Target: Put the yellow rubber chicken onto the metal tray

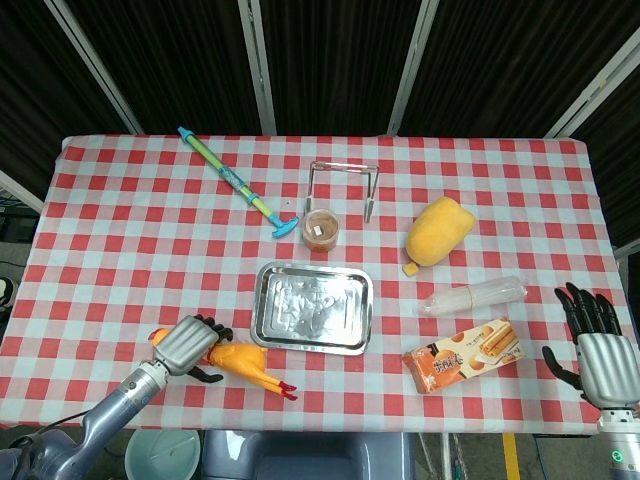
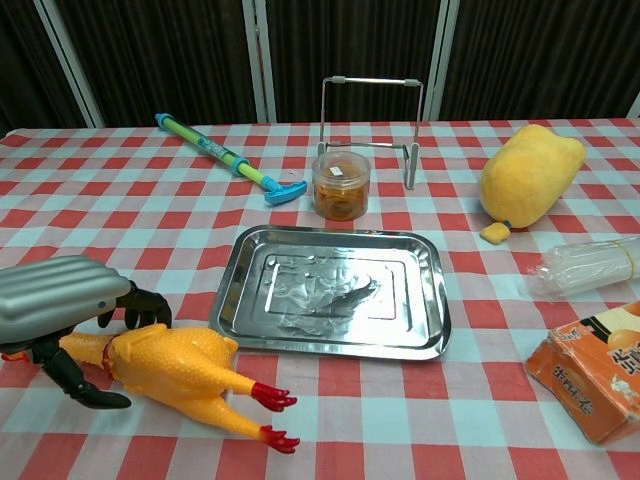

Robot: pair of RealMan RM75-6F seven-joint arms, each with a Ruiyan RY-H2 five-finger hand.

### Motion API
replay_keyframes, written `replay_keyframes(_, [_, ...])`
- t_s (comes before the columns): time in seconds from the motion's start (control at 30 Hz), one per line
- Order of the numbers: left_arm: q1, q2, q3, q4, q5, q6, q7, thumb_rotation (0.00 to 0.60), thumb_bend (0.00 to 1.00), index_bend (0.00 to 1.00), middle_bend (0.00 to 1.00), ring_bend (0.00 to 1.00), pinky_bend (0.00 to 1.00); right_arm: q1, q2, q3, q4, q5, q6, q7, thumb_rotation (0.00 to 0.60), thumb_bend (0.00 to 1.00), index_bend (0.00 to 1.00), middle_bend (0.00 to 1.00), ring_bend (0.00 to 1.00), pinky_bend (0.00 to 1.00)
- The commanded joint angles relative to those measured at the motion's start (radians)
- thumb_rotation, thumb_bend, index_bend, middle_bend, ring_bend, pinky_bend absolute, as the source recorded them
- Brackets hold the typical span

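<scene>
Silver-backed left hand (image 2: 62, 303) over the yellow rubber chicken's (image 2: 170, 368) neck, near the table's front edge.

We see its dark fingers curled down around the neck, thumb below it; whether they actually grip, we cannot tell. The chicken lies on the red-and-white checked cloth (image 1: 130, 225), red feet pointing away from the hand, just short of the metal tray (image 2: 330, 292), which sits beside the hand toward the table's middle. Our right hand (image 1: 600, 352) hangs at the near right corner, fingers spread, holding nothing. Between it and the tray lies an orange snack box (image 1: 463, 355); its print is too small to read. Behind the table we see dark curtains with pale poles.
</scene>
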Motion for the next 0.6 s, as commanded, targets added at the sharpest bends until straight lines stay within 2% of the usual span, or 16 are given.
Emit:
replay_keyframes(0.03, [-0.001,-0.011,0.001,0.009,-0.003,0.006,-0.004,0.6,0.21,0.34,0.43,0.36,0.45,-0.003,-0.003,-0.001,0.003,0.006,-0.003,0.005,0.6,0.37,0.0,0.0,0.0,0.01])
replay_keyframes(0.17, [-0.009,-0.017,0.005,0.015,-0.007,-0.004,-0.023,0.6,0.32,0.36,0.45,0.38,0.46,-0.003,-0.004,-0.001,0.004,0.006,-0.005,0.012,0.6,0.37,0.0,0.0,0.0,0.01])
replay_keyframes(0.3, [-0.011,-0.024,0.009,0.022,0.015,0.019,-0.066,0.6,0.45,0.46,0.54,0.47,0.55,-0.005,-0.006,-0.001,0.006,0.009,-0.004,0.014,0.6,0.37,0.0,0.0,0.0,0.01])
replay_keyframes(0.43, [-0.017,-0.025,0.027,0.035,0.078,0.057,-0.163,0.6,0.51,0.55,0.62,0.54,0.61,-0.003,-0.003,-0.002,0.004,0.007,-0.008,0.016,0.6,0.37,0.0,0.0,0.0,0.01])
replay_keyframes(0.6, [-0.037,-0.001,0.059,0.036,0.177,0.111,-0.294,0.6,0.51,0.57,0.64,0.56,0.62,0.001,0.008,-0.003,-0.008,-0.003,-0.011,0.021,0.6,0.37,0.0,0.0,0.0,0.01])
